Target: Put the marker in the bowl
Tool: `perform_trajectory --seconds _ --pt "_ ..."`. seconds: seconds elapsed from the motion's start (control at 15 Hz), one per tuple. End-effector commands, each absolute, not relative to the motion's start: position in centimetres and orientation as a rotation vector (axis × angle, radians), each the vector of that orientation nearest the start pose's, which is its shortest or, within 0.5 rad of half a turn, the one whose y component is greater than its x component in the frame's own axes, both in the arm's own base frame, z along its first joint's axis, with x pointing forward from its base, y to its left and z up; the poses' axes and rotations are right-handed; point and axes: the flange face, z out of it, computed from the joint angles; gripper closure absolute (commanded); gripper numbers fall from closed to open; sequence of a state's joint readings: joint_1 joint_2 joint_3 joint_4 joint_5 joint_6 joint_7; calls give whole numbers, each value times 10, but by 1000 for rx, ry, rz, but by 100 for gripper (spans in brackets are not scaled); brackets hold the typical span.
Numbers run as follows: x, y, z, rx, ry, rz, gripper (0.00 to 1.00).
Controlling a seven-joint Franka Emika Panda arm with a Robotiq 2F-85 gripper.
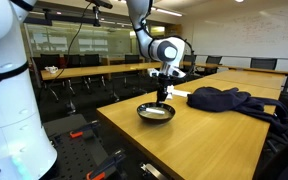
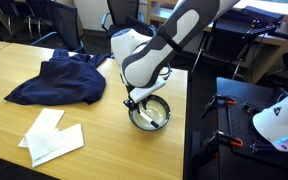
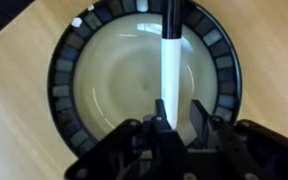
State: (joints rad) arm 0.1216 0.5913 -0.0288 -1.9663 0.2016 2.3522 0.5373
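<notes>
White marker [image 3: 170, 65], let go, in dark-rimmed bowl [image 3: 69, 95].

In an exterior view the camera sits low, off the near corner of the surface [image 1: 214, 135], facing across it toward the far room. In an exterior view it looks down on the bowl [image 2: 149, 116] from higher (and nearer). Both share it; the wrist view faces straight down, close above.

One round bowl [image 3: 59, 80] with a dark checked rim and a pale inside lies under the two black fingers [image 3: 200, 116]. One white marker [image 3: 170, 60] with a black cap shows between them. Well apart from the fingers, one dark blue cloth heap [image 2: 59, 80] and two white paper sheets [image 2: 54, 138] lie on the light wooden desk [image 2: 99, 150].
</notes>
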Motion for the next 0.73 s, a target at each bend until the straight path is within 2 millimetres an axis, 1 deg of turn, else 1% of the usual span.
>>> perform_trajectory --seconds 0.0,0.07,0.13,0.2,0.27,0.33,0.47,0.67 --pt "588 54 169 -2931 882 297 34" --pt "587 52 175 -2937 874 278 25" --pt "587 50 183 -2934 881 238 19" --pt "587 48 190 -2934 873 224 10" --pt "587 45 198 -2938 881 193 4" --pt "585 43 206 -2952 831 171 1" --pt "579 39 220 -2981 758 134 0" --pt "569 37 231 -3029 643 140 0"
